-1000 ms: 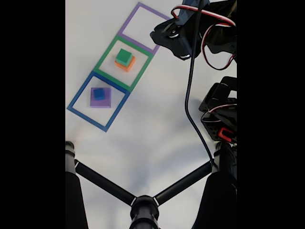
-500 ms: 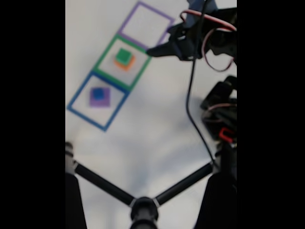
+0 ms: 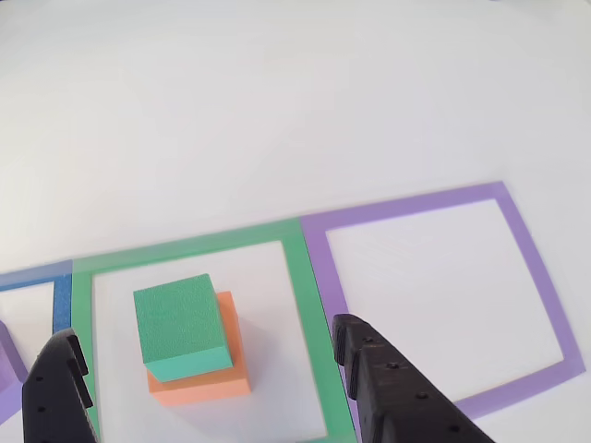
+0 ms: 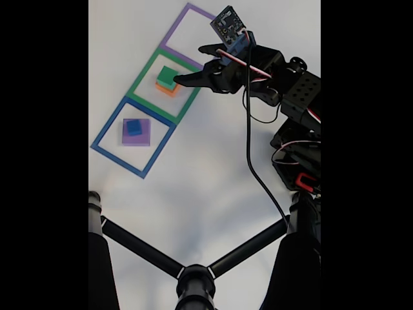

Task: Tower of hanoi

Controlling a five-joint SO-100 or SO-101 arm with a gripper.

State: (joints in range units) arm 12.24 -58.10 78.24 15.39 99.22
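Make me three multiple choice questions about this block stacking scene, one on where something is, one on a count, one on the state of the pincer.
1. Where does the green block sit?
A. On the orange block, inside the green square outline
B. Inside the purple square outline
C. On the bare table outside all outlines

2. How many taped square outlines lie on the table in the fixed view?
A. Two
B. Three
C. Five

3. What state is the pincer in?
A. Shut on the green block
B. Shut and empty
C. Open, a finger on each side of the stack

Answers: 1 A, the green block rests on the orange one within the green outline. 2 B, purple, green and blue outline lie in a row. 3 C, the other view shows the fingers apart with the stack between them, untouched.
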